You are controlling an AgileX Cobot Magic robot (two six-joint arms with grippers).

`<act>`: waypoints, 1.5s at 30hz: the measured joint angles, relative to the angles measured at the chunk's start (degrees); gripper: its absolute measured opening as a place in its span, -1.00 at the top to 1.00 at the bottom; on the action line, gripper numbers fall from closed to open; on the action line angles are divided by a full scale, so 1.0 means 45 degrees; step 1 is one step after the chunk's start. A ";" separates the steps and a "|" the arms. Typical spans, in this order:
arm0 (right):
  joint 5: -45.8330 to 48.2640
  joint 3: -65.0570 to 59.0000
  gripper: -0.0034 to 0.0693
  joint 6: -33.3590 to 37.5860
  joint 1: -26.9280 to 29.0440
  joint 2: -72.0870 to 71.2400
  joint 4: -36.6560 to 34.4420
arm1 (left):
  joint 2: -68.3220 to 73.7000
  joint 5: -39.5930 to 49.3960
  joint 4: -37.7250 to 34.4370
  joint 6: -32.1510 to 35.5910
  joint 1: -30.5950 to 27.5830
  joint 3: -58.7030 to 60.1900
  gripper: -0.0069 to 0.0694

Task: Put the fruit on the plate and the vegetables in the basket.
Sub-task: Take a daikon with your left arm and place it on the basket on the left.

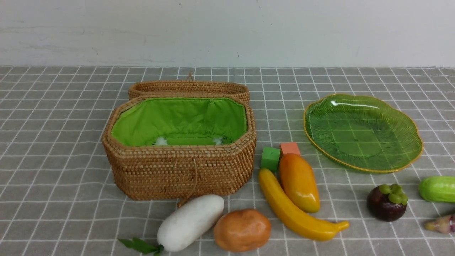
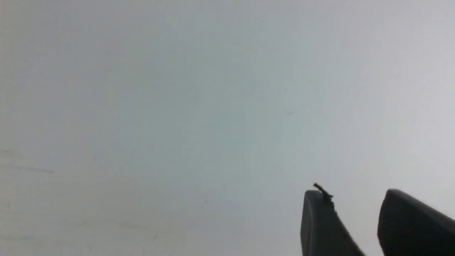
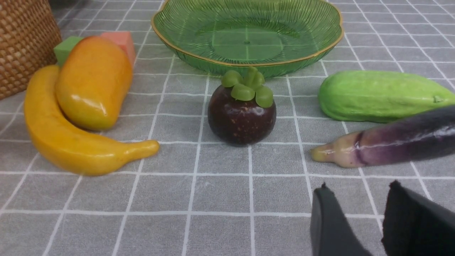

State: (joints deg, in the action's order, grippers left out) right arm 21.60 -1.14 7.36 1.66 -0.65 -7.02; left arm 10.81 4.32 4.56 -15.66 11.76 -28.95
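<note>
A: On the left of the grey-checked, cloth-covered bench (image 1: 53, 177), picking out a large tan woven rattan basket (image 1: 177, 174), hinged lid (image 1: 188, 88) thrown back behind it, bright green fabric lining (image 1: 177, 121) on show.

B: Just in front of that basket, spotting a big white toy radish (image 1: 190, 222) with green leaves, lying beside an orange-brown toy potato (image 1: 242, 229).

A: Sliding right, catching a long yellow toy banana (image 1: 295, 209) curled along an orange-yellow oval mango (image 1: 298, 181), touching side to side. Tucked behind them, a small green cube (image 1: 270, 158) and a small orange cube (image 1: 289, 147).

B: Farther right, seeing the leaf-shaped translucent green glass plate (image 1: 362, 131), thin gold rim, with all the fruit lying off it on the bench.

A: Nearer the robot than that plate, finding a small round dark purple mangosteen (image 1: 386, 202) sitting upright, green cap on top. To its right, a light green cucumber (image 1: 437, 188) and a long dark purple eggplant (image 1: 442, 224), both clipped by the front view's edge.

B: And the end effectors?

A: Catching the right end effector (image 3: 359, 188) above the bench, fingers parted, gripping nothing, pale eggplant tip just ahead. Same for the left end effector (image 2: 353, 193): parted, empty, facing only a pale blank surface.
</note>
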 joint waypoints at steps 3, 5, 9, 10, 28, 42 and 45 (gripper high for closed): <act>0.0000 0.0000 0.24 0.0000 0.0000 0.0000 0.0000 | 0.1096 0.1882 0.0000 0.0064 0.0000 -0.0868 0.19; 0.0000 0.0000 0.24 0.0000 0.0000 0.0000 0.0000 | 0.2202 0.3414 0.0000 0.0098 0.0000 -0.1282 0.19; 0.0000 0.0000 0.24 0.0000 0.0000 0.0000 0.0000 | 0.4824 0.5326 0.0321 0.0153 0.0000 -0.1310 0.19; 0.0000 0.0000 0.24 0.0000 0.0000 0.0000 0.0000 | 0.5050 0.5326 0.0376 0.0153 0.0000 -0.1310 0.19; 0.0000 0.0000 0.24 0.0000 0.0000 0.0000 0.0000 | 1.5123 0.9058 -0.1526 0.3773 0.2443 -0.6279 -0.55; 0.0000 0.0000 0.24 0.0000 0.0000 0.0000 0.0000 | 1.9202 0.7029 -0.1013 0.3788 0.4173 -0.6412 -0.52; 0.0000 0.0000 0.24 0.0000 0.0000 0.0000 0.0000 | 1.9238 0.7253 -0.0893 0.3832 0.4173 -0.6546 -0.28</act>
State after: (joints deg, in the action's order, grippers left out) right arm 21.60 -1.14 7.36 1.66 -0.65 -7.02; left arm 97.38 36.96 0.54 1.58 30.54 -58.41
